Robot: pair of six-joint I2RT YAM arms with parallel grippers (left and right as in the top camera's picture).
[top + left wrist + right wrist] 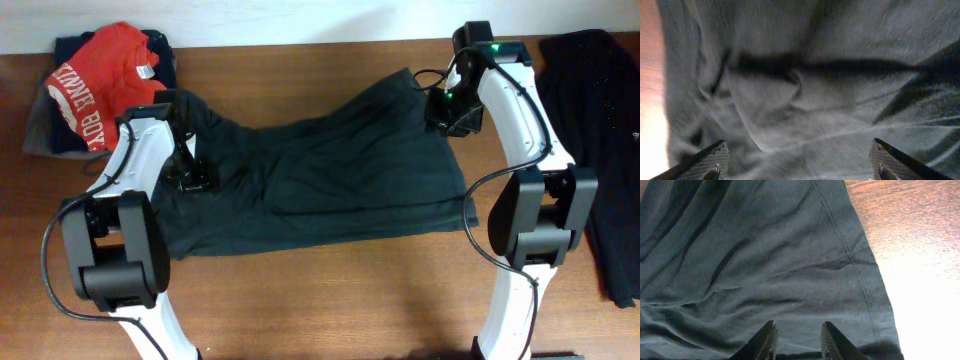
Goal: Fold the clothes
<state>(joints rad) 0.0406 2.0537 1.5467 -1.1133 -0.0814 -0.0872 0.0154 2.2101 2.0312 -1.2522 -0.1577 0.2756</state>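
crumpled black shirt point(330, 180), left gripper point(799, 145) spread wide, right gripper point(799, 325) tips in view, grip unclear

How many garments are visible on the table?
4: black shirt mid-table; red tee top left, atop a dark garment; black garment at right edge. More may hide underneath.

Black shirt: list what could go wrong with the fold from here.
The shirt lies bunched and creased under the open left gripper; a grab there may catch several layers. The right gripper, jaws narrowly parted, sits inboard of the hem; it may miss the edge. The red shirt lies close to the left arm and could get dragged.
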